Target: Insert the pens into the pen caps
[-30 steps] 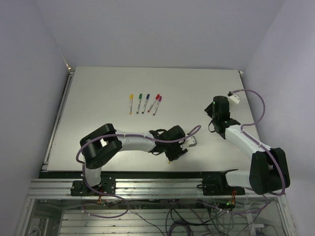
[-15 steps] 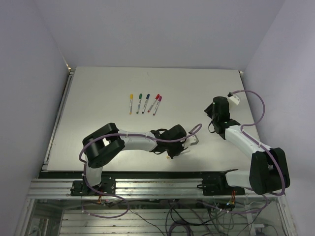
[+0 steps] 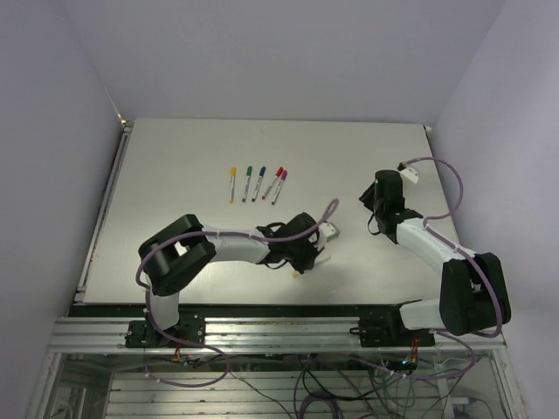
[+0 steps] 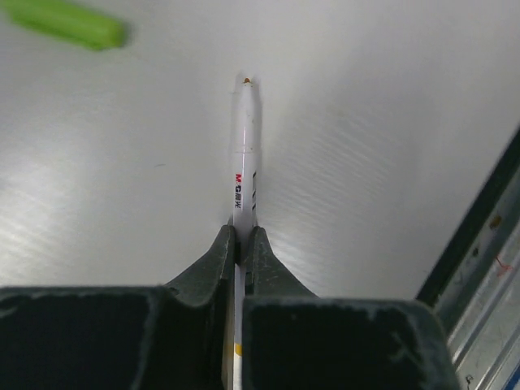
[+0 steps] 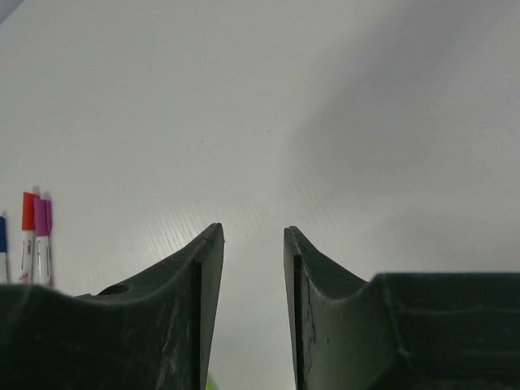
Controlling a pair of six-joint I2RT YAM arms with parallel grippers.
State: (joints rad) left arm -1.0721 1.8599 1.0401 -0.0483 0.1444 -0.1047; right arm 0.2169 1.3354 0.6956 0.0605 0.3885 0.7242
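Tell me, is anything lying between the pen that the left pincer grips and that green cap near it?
Nothing visible. In the left wrist view the left pincer is shut on the pen, and only bare table lies between its tip and the green cap, which sits off to one side.

2 arms (image 3: 262,249); white links (image 3: 229,247), black joints (image 3: 179,262); purple cables (image 3: 457,179) along each.

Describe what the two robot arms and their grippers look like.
Both the left arm and the right arm have white tubular links between bulky black joints, and a lilac cable loops along each. The left gripper and the right gripper have matte dark fingers that curve and taper to narrow tips. No markings are legible on them.
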